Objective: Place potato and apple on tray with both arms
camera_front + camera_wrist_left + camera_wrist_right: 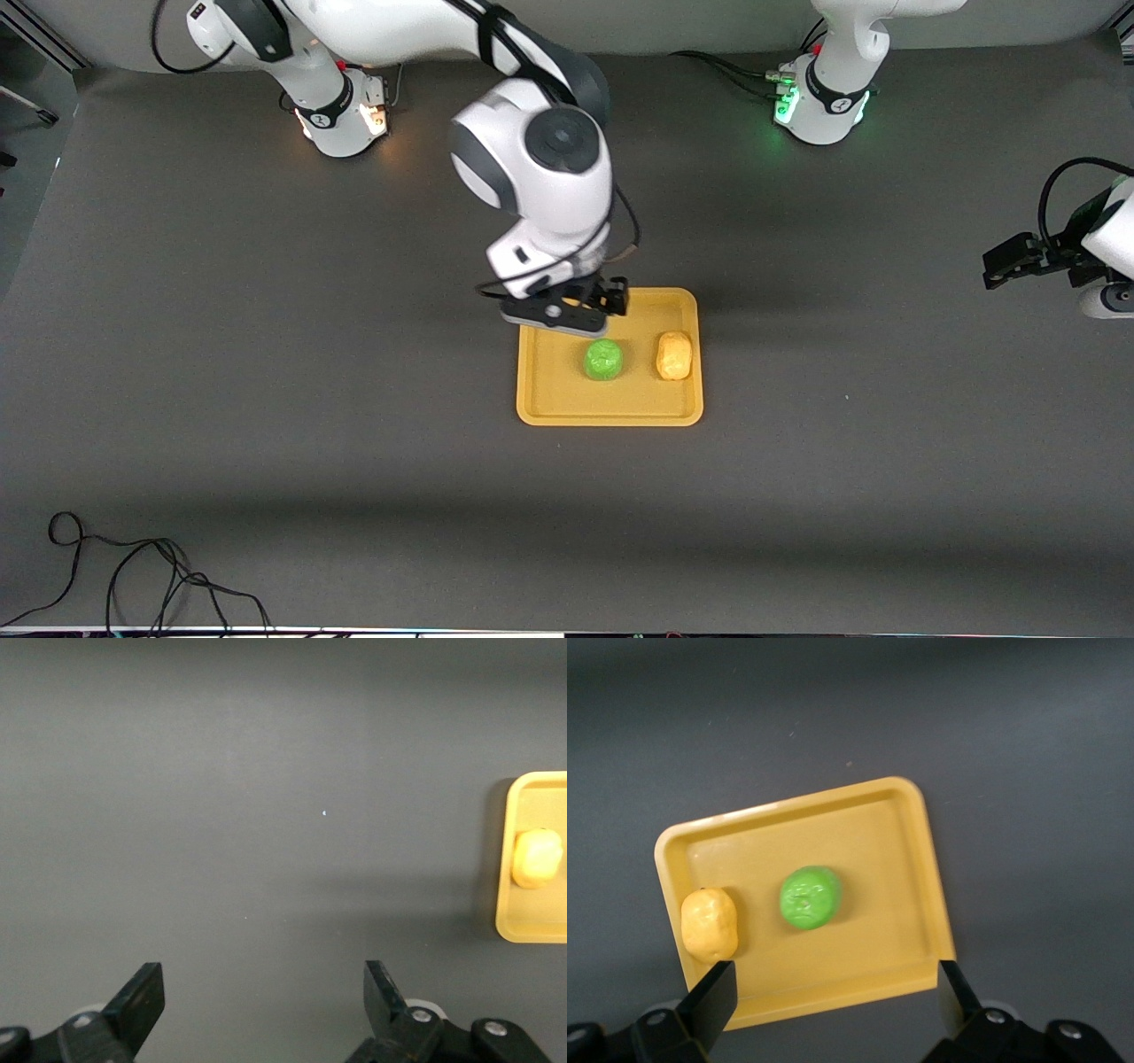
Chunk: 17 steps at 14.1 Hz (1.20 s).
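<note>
The orange-yellow tray (567,403) lies in the middle of the table. The green apple (603,361) and the yellow-tan potato (674,355) rest on it side by side, apart, the potato toward the left arm's end. My right gripper (574,321) hangs open and empty over the tray's edge nearest the bases. In the right wrist view the right gripper (833,988) spans that rim, with the tray (877,842), apple (809,896) and potato (709,922) below. My left gripper (1003,264) is open and empty over bare table at the left arm's end, where the left arm waits. The left wrist view shows the left gripper (263,988), the tray's edge (532,930) and the potato (537,858).
A loose black cable (133,576) lies at the table's near edge toward the right arm's end. The right arm's base (341,111) and the left arm's base (819,97) stand along the table's edge farthest from the front camera.
</note>
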{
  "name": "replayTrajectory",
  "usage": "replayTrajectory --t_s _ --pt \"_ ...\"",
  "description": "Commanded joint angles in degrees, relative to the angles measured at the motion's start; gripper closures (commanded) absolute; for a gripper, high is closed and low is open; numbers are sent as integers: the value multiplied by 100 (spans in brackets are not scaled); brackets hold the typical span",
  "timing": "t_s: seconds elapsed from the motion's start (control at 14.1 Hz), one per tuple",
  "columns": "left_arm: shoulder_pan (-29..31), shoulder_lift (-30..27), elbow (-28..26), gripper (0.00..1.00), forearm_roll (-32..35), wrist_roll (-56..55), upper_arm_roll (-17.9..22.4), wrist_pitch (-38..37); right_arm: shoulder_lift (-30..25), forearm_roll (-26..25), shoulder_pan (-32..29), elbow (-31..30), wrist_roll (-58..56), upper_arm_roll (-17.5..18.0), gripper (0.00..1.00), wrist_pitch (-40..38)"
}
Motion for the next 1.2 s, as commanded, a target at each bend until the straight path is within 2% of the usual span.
replayTrajectory --t_s 0.0,0.07,0.21,0.43,0.57,0.78,0.92,1.13 --pt "-47 -13 350 0 -116 83 91 -272 -770 -38 -364 -399 -904 38 0 -846" --pt "-29 -31 332 0 -186 109 100 -316 -1033 -38 -591 -531 -1265 38 0 -1077" --pt "-29 12 323 0 -195 74 109 -325 -1788 -29 -1048 -1301 -2152 37 0 -1132" --pt "-12 48 306 0 -213 66 118 -325 -2878 137 -2119 -2541 -3251 125 0 -913" --pt "-20 48 297 0 -213 30 118 -325 -3371 261 -2805 -3105 -4104 125 0 -702" --pt "-12 135 279 0 -221 39 118 -255 -3751 270 -3781 -3633 -5159 204 0 -430" --pt "-55 144 271 0 -352 74 109 -272 -3813 270 -4370 -3679 -5644 371 0 -411" --pt "-38 206 288 0 -450 30 109 -246 -3787 261 -4470 -3644 -5901 170 0 -411"
